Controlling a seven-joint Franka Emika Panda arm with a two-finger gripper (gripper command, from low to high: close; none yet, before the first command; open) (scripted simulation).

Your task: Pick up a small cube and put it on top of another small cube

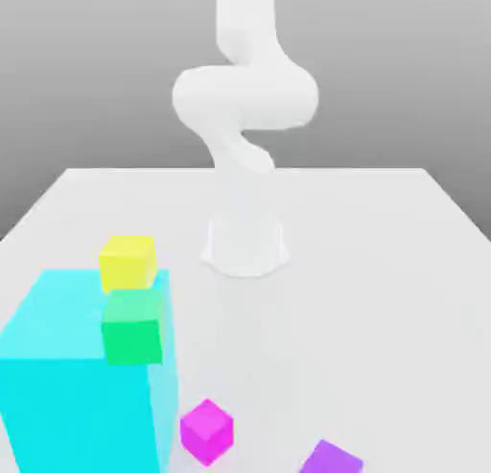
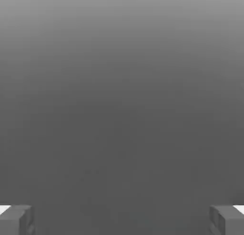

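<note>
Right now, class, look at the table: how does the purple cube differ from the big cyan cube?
The purple cube is small; the cyan cube is far larger. The purple cube sits near the exterior view's lower right and bears nothing, while the cyan cube fills the lower left, with a green cube at its upper edge. The purple cube looks turned corner-on; the cyan cube looks squarer. Both are plain, single-coloured cubes.

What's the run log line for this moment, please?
stage: pre-grasp | gripper: open, empty | purple cube: on table, untouched | magenta cube: on table

The gripper (image 2: 122, 219) stands wide open, its two fingertips (image 2: 16, 219) far apart, nothing between them.
</note>
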